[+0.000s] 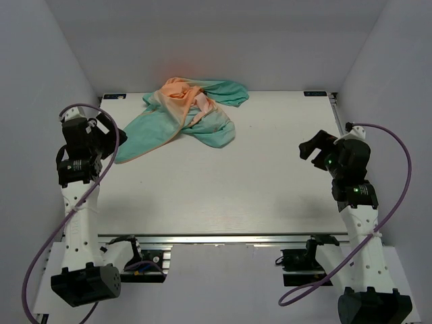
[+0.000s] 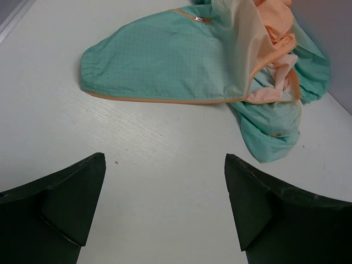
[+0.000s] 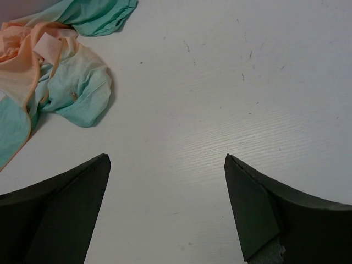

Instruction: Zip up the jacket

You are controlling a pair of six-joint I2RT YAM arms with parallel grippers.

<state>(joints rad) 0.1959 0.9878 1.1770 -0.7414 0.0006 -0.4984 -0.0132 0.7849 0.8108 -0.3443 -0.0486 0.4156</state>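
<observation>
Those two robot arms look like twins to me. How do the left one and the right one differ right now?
The left arm sits close to the jacket, whose teal edge lies just beside it, while the right arm is cut off from it by a wide stretch of bare table. The left arm stands at the table's left edge and the right arm at its right edge. Shared: both hold their jaws wide open, gripping nothing.

Bright, even overhead light, soft faint shadows, no glare; all views sharp.
</observation>
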